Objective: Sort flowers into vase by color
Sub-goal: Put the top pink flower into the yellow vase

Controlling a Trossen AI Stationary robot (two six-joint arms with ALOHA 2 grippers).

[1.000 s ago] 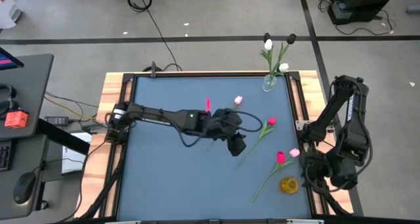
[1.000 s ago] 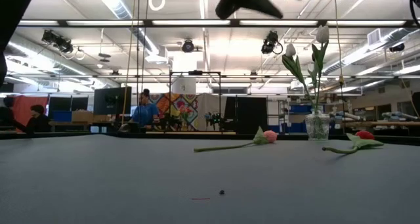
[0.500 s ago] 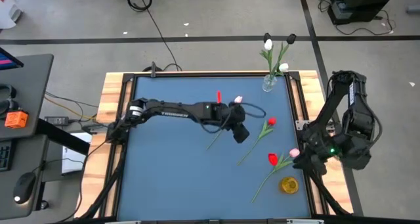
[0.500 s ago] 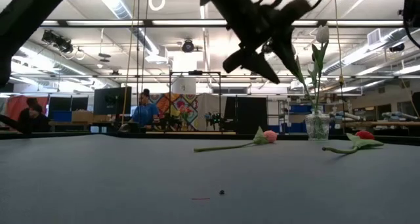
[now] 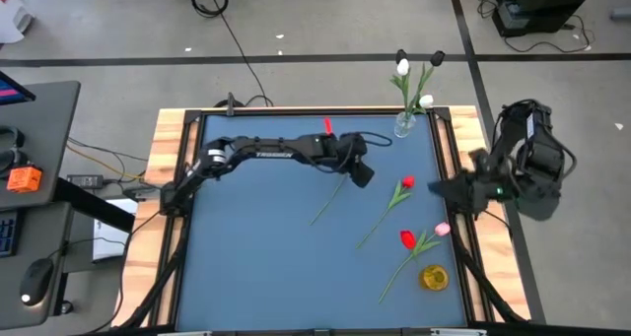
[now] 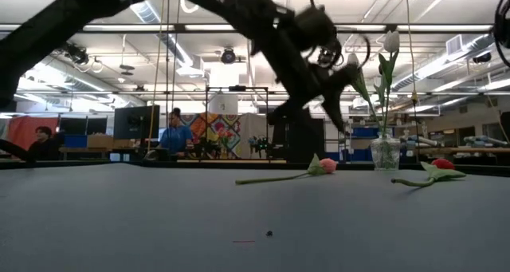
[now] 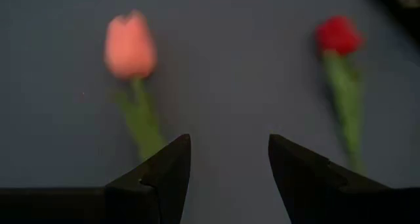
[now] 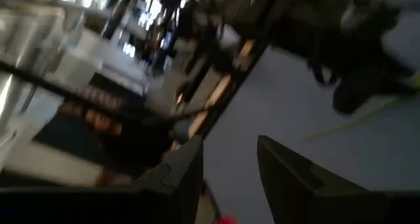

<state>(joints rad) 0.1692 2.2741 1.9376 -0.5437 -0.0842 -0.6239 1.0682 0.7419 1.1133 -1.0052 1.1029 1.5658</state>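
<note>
A pink tulip [image 7: 130, 45] lies on the blue table, its stem [image 5: 330, 203] running toward the near left. My left gripper [image 7: 229, 159] hangs open above that stem, just behind the head, clear of it [image 6: 309, 120]. Beside it lies a red tulip [image 5: 407, 182]. Another red tulip [image 5: 408, 238] and a pink one [image 5: 442, 230] lie near the right edge. A glass vase [image 5: 404, 124] at the far edge holds white and black tulips [image 5: 402, 67]. My right gripper [image 5: 441, 191] is raised at the table's right edge, open, nothing between its fingers [image 8: 230, 165].
A small yellow container [image 5: 434, 276] stands at the near right corner. Black rails [image 5: 177, 178] frame the table. Bare blue surface lies at the left and near side. People sit at desks in the room beyond [image 6: 174, 132].
My left gripper has gone toward the far edge and down, ending over the pink tulip's stem, still open. My right arm has risen from the flowers at the near right, moved toward the far edge and rolled its wrist.
</note>
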